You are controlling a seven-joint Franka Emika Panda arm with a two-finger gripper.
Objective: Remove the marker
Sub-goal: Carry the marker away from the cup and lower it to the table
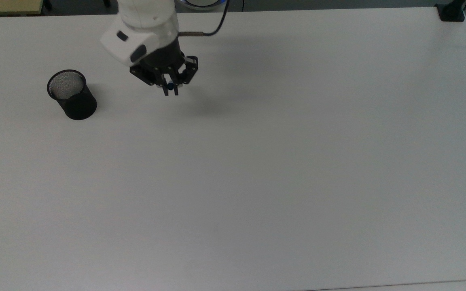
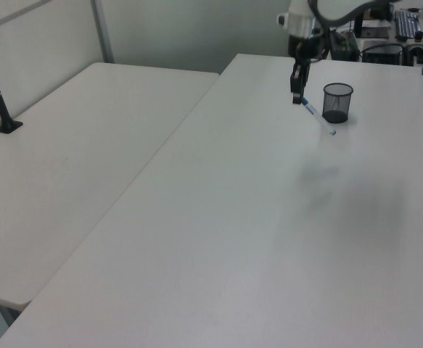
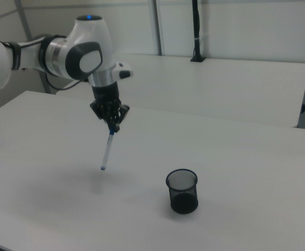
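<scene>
Beside the mesh cup (image 3: 182, 191), above the counter (image 1: 257, 182): marker (image 3: 106, 151) out.
Hung tilted from clenched jaws gripping its cap; might slip if swung fast.

Lab or office: white tables (image 2: 88, 145), partition wall (image 3: 236, 26), keyboard (image 2: 407, 22).

The table (image 1: 281, 169) is showing a smooth, matt white top that looks like laminate, and the cup (image 1: 72, 95) standing on it is looking like fine black wire mesh, see-through at the wall. The marker (image 3: 106, 150) is presenting a smooth white barrel that looks like plastic with blue ends. The gripper (image 1: 170, 89) is showing matt black fingers, while the arm (image 3: 81, 55) above it is wearing glossy white casing that looks like moulded plastic.
</scene>
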